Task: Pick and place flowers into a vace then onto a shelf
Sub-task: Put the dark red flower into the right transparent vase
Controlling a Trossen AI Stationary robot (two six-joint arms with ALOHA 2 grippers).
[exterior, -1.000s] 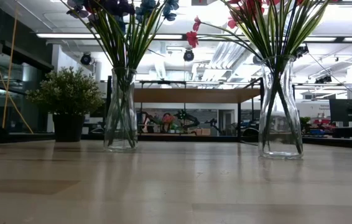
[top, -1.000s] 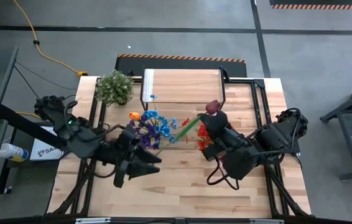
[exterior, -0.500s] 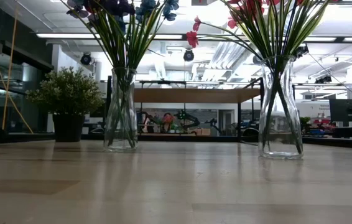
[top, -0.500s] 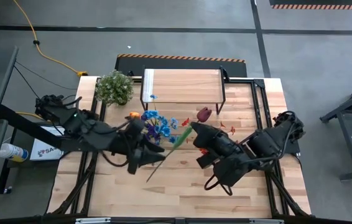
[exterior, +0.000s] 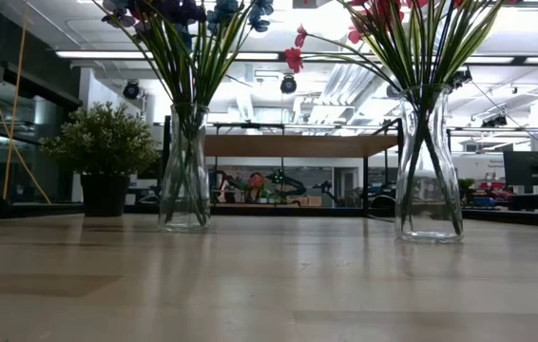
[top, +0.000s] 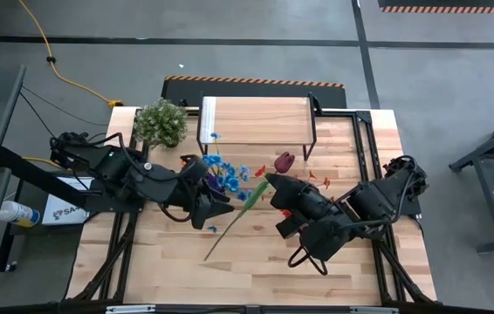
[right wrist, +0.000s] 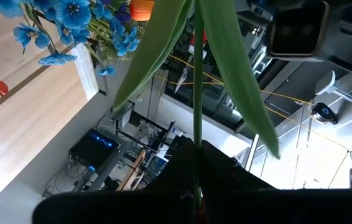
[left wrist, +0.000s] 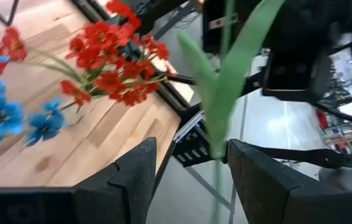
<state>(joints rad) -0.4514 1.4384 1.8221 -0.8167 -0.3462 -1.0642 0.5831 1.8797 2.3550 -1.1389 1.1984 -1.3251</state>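
One flower with a dark red bloom (top: pixel 286 160) and a long green stem (top: pixel 232 222) is held in the air over the table's middle. My right gripper (top: pixel 271 182) is shut on it. My left gripper (top: pixel 222 210) is open, with one finger on each side of the lower stem (left wrist: pixel 217 163). Two glass vases stand on the table. One (exterior: pixel 185 171) holds blue and purple flowers (top: pixel 225 174), the other (exterior: pixel 428 171) holds red flowers (left wrist: pixel 111 68). The shelf (top: pixel 256 120) stands at the far edge. My right gripper pinches the flower's stem (right wrist: pixel 196 177) between its two fingers, just below the bloom. It comes nearly level from the table's right side. The flower is clear of the table, and its long lower stem slants toward the near left, ending at its free end (top: pixel 207 257). My left gripper: the stem passes close to one finger (left wrist: pixel 250 171), and I cannot tell whether they touch.
A bushy pale-green potted plant (top: pixel 161 122) stands at the far left beside the shelf. A black cable (top: pixel 304 253) loops under the right arm. Bare wooden tabletop (top: pixel 256 266) lies along the near edge.
My left gripper has swung toward the far edge and the right, up to the stem, and has tipped downward. My right gripper has rolled. The bloom has shifted a little toward the near left, and the long lower stem now shows slanting toward the near left.
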